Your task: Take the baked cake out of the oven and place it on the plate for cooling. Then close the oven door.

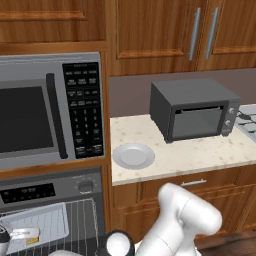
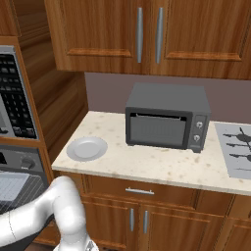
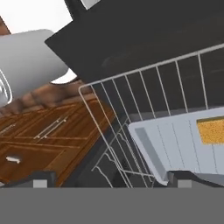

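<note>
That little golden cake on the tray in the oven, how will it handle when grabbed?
The small golden-brown square cake looks light and flat-sided, so it probably won't roll. Its crumbly-looking surface suggests a hard squeeze could dent it. Lying loose on the smooth pale grey tray, it may slide if nudged.

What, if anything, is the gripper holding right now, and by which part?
Nothing is held. The gripper is open, its fingertips wide apart in the hand view, near the pale tray on the oven rack; the cake sits untouched on that tray.

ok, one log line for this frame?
phase: reaching into oven | gripper: open, empty | cake: on tray, untouched | plate: bare on counter | oven door: open
</note>
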### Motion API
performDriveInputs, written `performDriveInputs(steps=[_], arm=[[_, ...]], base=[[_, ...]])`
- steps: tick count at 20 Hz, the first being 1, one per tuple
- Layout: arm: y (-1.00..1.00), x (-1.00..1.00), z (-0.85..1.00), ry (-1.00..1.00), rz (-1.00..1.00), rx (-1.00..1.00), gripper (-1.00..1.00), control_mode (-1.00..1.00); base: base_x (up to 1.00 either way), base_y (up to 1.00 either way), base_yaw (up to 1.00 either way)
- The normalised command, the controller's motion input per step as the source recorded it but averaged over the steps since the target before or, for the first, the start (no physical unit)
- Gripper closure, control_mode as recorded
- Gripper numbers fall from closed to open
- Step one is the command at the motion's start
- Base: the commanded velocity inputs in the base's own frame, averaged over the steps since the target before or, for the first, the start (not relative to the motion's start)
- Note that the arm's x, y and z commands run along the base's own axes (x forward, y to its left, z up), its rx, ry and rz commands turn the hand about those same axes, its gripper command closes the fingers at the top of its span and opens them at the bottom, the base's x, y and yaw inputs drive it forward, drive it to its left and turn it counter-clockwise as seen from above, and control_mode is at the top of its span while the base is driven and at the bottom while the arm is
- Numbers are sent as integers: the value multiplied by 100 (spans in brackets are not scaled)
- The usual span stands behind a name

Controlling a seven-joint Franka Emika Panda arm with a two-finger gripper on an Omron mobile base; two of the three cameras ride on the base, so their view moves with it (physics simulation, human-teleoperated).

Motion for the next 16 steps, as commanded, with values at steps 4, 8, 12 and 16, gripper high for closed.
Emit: performDriveInputs(steps=[4,8,12,16], arm=[[-32,-1,-9,7,41,21,-100,-100],[-25,-2,-15,0,44,16,-100,-100],[-23,0,-13,1,40,16,-100,-100],[-7,1,-2,14,25,15,-100,-100]], base=[[0,0,0],[0,0,0],[0,0,0],[0,0,0]])
